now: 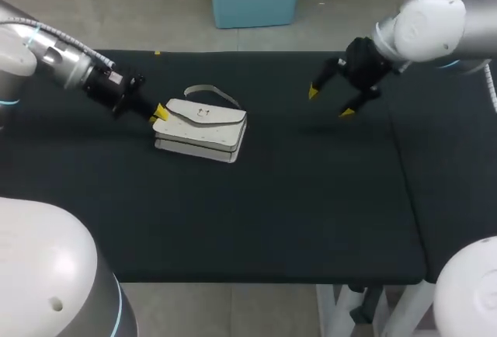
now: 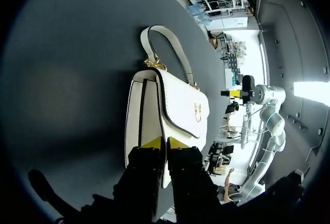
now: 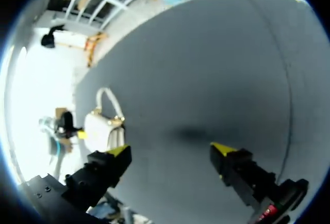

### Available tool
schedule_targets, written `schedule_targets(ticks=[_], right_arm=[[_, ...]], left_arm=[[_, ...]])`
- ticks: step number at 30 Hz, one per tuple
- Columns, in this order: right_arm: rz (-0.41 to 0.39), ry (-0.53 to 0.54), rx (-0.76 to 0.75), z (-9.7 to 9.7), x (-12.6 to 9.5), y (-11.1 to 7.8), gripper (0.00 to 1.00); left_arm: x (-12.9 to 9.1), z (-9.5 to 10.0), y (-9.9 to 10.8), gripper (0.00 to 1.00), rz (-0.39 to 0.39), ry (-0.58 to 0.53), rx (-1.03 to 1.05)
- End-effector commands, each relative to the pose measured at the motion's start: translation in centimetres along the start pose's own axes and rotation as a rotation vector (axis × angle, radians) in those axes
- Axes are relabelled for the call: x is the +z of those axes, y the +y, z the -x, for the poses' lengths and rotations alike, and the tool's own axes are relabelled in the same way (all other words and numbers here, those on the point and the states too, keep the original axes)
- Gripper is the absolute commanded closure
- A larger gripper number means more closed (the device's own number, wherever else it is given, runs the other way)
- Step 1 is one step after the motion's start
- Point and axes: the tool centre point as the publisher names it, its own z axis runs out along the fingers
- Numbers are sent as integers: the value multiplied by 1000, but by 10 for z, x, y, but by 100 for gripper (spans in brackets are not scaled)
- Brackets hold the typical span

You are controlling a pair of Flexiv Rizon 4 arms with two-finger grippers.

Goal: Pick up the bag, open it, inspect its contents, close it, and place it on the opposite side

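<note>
Now, from the left edge of the table (image 1: 311,197): your left gripper (image 1: 158,113) sits low over the cloth. Its jaws are pressed nearly together on the bag (image 1: 203,126), pinching the edge of the front panel, beside the flap, at the bag's left end, as the left wrist view shows.

The step in hand looks like sliding the bag left across the table. That bite is narrow and at one end only, so I judge the bag would swing and hang from it if lifted. Slide it slowly and keep it low, and watch the panel's edge for slipping. If it creeps, stop and take a deeper hold.

The bag lies flat on the table's left half, nearer the far edge than the near one. It is white and boxy, with dark piping along the flap. A small gold clasp (image 2: 197,111) sits at the flap's front. A short white strap (image 1: 211,90) arches off its far side on gold rings. The flap looks closed.

Further right, past the table's middle, your right gripper (image 1: 330,102) hangs above the cloth. Its jaws are spread wide with nothing between them, well apart from the bag. Bring it toward the clasp side only once the bag lies steady.
</note>
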Motion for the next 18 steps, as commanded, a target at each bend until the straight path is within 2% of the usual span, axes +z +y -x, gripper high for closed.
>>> schedule_targets(ticks=[1,3,10,14,18], right_arm=[[-3,-89,-8,7,-21,6,0],[-6,-109,-22,14,-27,10,0],[14,-174,-61,36,-47,23,0],[36,-223,-40,47,-57,30,0],[36,-223,-40,47,-57,30,0]], left_arm=[[-33,19,-15,100,36,8,25],[-45,29,-21,100,8,-1,11],[-79,58,-37,100,9,-3,43],[-96,70,-48,100,-16,-20,35],[-112,81,-55,100,-29,-23,41]])
